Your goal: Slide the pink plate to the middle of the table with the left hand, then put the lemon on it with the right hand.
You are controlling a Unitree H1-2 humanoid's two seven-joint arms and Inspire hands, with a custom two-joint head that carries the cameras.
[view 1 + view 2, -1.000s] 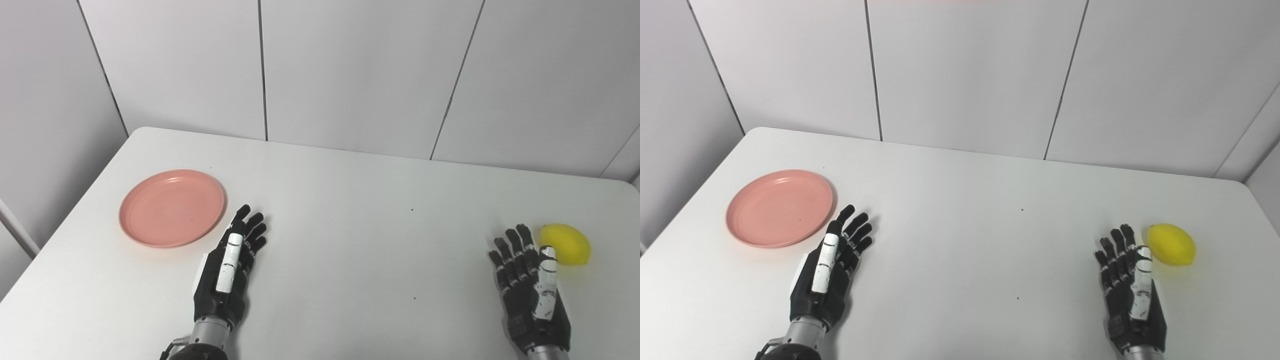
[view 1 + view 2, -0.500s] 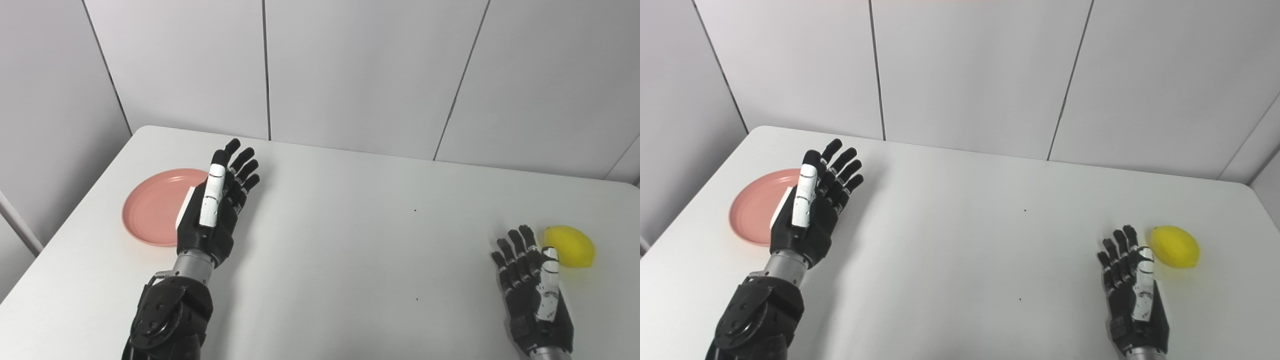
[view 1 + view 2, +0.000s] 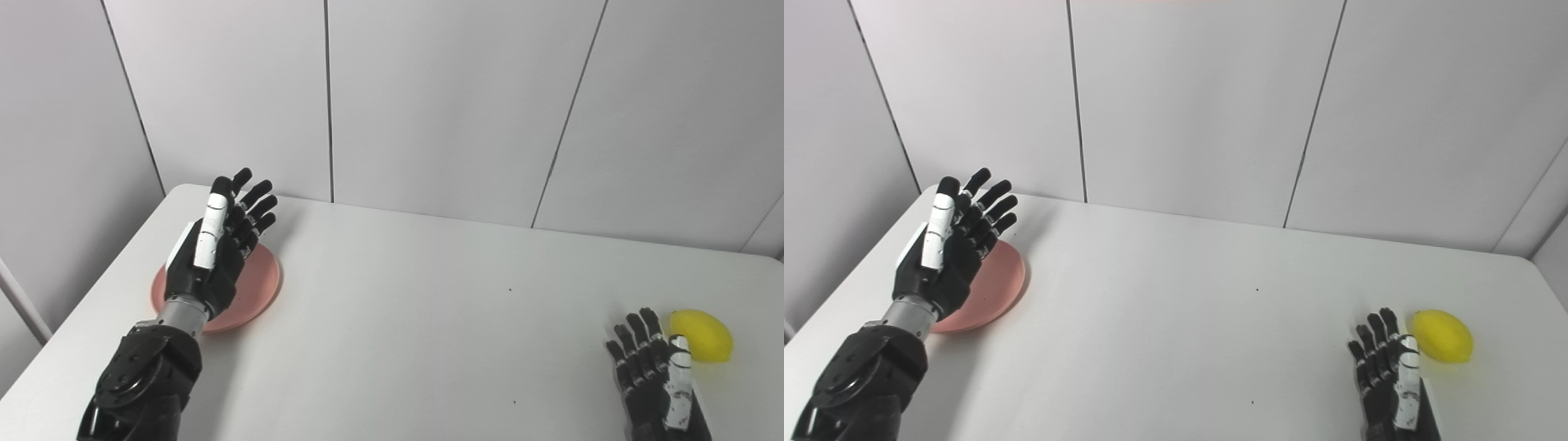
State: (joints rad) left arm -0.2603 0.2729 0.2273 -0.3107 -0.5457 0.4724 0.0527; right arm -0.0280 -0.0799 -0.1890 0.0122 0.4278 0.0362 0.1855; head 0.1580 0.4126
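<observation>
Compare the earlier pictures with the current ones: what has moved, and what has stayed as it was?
The left robot hand has risen from the table beside the pink plate and travelled forward and left; it now hangs open over the plate, holding nothing. The camera has also tilted, so the whole scene sits lower. The plate has not slid, the lemon lies untouched, and the right robot hand stays open beside it.

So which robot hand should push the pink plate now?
The left robot hand. It is open and raised over the pink plate at the table's left side. The right robot hand is far across the table, open beside the lemon.
</observation>
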